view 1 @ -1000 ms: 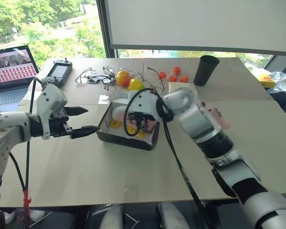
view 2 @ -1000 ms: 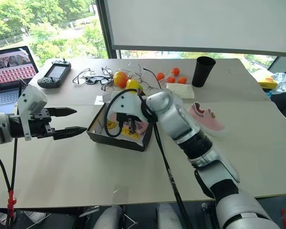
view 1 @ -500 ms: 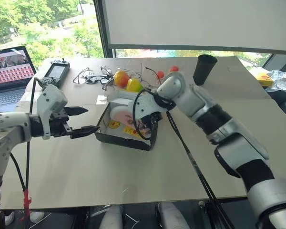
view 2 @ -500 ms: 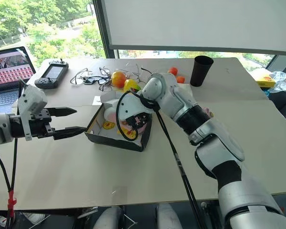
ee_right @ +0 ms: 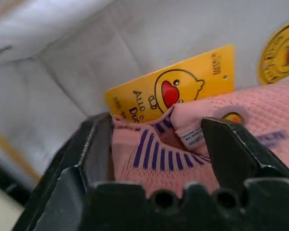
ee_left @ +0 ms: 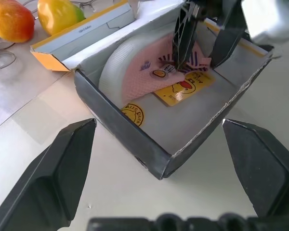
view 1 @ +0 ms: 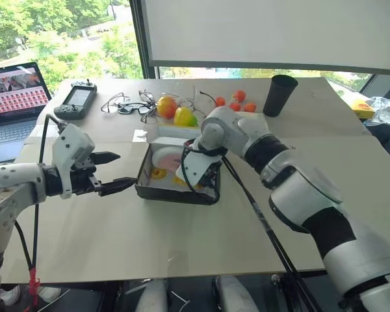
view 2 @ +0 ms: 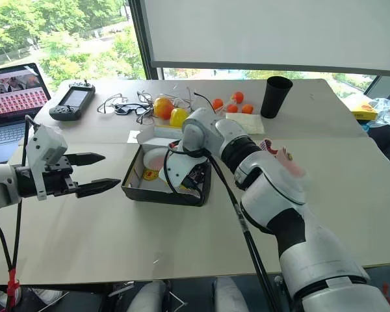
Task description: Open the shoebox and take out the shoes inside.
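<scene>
A matt cardboard shoebox with dark outer walls and a smooth white lining is seen on the matt, pale, wood-like table top. Inside the box, a soft pink knit-cloth shoe with a white ribbed rubbery sole is shown beside a glossy yellow paper tag. The right gripper's fingers are made of smooth black plastic with a slight sheen.

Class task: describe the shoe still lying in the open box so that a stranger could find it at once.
Find the open dark-sided shoebox mid-table, in front of the fruit. Inside lies a pink knit shoe with a white sole, the right gripper straddling its collar. The other pink shoe sits outside, on the table.
</scene>
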Available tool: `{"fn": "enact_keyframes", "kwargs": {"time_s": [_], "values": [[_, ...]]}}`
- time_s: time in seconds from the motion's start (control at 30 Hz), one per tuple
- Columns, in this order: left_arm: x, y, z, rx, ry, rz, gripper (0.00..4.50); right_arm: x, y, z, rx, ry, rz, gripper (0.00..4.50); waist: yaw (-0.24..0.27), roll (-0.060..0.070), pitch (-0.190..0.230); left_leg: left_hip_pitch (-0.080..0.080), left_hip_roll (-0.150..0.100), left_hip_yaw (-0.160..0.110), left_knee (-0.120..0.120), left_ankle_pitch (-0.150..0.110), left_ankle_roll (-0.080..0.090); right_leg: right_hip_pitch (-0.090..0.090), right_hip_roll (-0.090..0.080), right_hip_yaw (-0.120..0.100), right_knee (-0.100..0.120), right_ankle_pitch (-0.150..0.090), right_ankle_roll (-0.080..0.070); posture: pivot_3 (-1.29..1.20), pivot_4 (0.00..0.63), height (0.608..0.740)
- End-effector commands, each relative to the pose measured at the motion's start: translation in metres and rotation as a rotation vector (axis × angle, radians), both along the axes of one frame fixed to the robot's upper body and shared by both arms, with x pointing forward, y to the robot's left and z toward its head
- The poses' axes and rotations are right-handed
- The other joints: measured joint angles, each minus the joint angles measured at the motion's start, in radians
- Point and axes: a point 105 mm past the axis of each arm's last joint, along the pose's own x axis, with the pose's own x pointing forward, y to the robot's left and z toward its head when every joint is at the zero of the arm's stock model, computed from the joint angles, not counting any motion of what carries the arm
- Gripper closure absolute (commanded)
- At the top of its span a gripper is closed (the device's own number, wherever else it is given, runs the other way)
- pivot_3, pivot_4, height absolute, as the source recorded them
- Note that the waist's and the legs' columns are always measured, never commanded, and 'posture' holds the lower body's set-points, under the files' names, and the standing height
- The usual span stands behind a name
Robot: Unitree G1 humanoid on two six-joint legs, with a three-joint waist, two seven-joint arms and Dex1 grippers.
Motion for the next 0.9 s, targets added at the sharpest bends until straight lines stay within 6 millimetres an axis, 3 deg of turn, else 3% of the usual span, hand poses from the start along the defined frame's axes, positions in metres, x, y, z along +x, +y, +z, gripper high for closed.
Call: {"fn": "enact_keyframes", "kwargs": {"time_s": [0.03,0.13,0.4,0.5,0.67,0.77,0.83,0.9], "values": [[-0.005,0.001,0.013,0.007,-0.052,0.013,0.00,0.004,0.003,-0.003,-0.033,-0.047,0.020,0.95,-0.001,0.000,0.000,0.000,0.000,0.000,0.000,0.000,-0.001,0.000,0.000,0.000,0.000,0.000,0.000,0.00,0.150,0.723],[-0.006,0.001,0.013,0.007,-0.052,0.017,0.00,0.003,0.004,-0.008,-0.028,-0.033,-0.002,1.61,-0.002,0.000,0.000,0.002,0.000,0.000,0.000,0.000,-0.001,0.002,0.000,0.000,0.000,0.000,0.000,0.00,0.150,0.723],[-0.006,0.000,0.012,0.017,-0.053,0.018,0.00,0.004,0.010,-0.004,0.011,-0.037,-0.012,4.38,-0.009,0.000,0.000,0.007,0.002,0.000,-0.001,0.000,-0.002,0.004,0.002,0.000,0.002,0.001,-0.003,0.00,0.150,0.723],[-0.004,-0.002,0.013,0.014,-0.056,0.009,0.00,0.002,0.014,0.001,0.045,-0.028,0.000,4.44,-0.009,0.000,0.000,0.007,0.003,0.000,-0.001,0.000,-0.002,0.004,0.003,0.000,0.002,0.001,-0.003,0.00,0.150,0.723],[-0.001,-0.003,0.014,0.014,-0.059,-0.005,0.00,-0.015,0.039,0.037,0.226,0.058,0.061,4.44,-0.008,0.000,0.001,0.007,0.003,0.000,-0.002,0.000,-0.002,0.004,0.003,0.000,0.001,0.001,-0.003,0.00,0.150,0.723],[0.001,-0.004,0.016,0.014,-0.063,-0.011,0.00,-0.027,0.053,0.058,0.383,0.207,-0.010,4.44,-0.008,0.000,0.001,0.006,0.003,0.000,-0.003,0.000,-0.002,0.003,0.003,0.000,0.001,0.001,-0.003,0.00,0.150,0.723],[0.002,-0.005,0.016,0.014,-0.063,-0.015,0.00,-0.033,0.054,0.063,0.441,0.282,-0.054,4.44,-0.005,0.000,0.001,0.006,0.003,-0.001,-0.004,0.000,-0.002,0.003,0.003,0.000,0.001,0.001,-0.003,0.00,0.150,0.723],[0.004,-0.006,0.016,0.017,-0.062,-0.024,0.00,-0.028,0.046,0.061,0.470,0.249,-0.102,4.44,-0.002,0.000,0.001,0.006,0.003,-0.001,-0.004,0.000,-0.002,0.003,0.003,-0.001,0.001,0.001,-0.003,0.00,0.150,0.723]]}}
